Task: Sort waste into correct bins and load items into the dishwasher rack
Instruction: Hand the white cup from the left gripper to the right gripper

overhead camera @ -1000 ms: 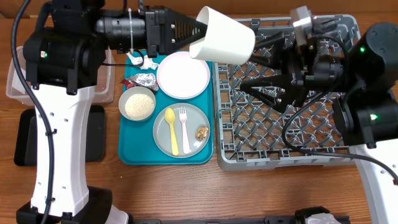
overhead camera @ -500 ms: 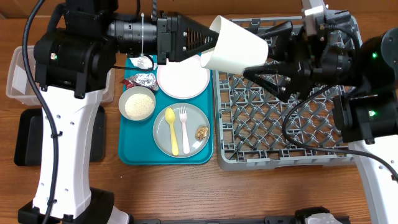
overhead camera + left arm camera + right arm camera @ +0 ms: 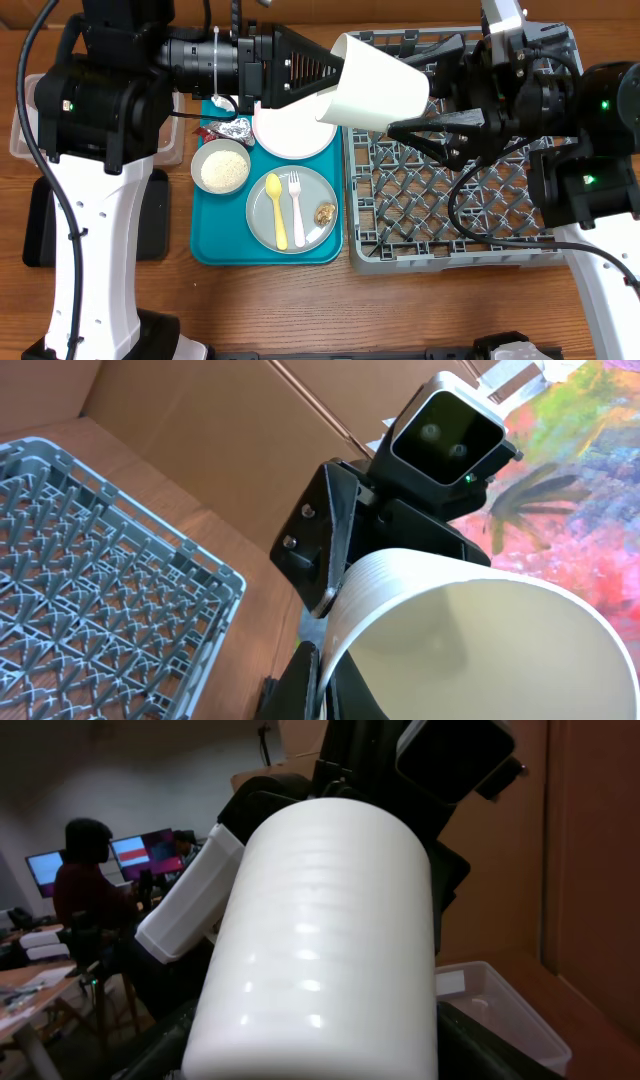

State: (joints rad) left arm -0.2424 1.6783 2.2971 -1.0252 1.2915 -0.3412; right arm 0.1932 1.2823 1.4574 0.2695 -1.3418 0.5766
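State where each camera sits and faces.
Overhead: above the table, facing straight down; rack, cup, left arm, right arm show.
Left wrist: on left arm, looking into the cup toward right arm; own finger at bottom.
Right wrist: on right arm, facing the cup's side and left arm; own fingers low.
All share the cup.

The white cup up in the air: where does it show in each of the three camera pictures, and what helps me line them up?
Overhead: the white cup is at top centre, tipped sideways over the dishwasher rack.
Left wrist: bottom right, its open mouth towards the camera.
Right wrist: it fills the centre, its outer side showing.
Landmark: the dishwasher rack, right half in overhead and left side in left wrist; not in right wrist.
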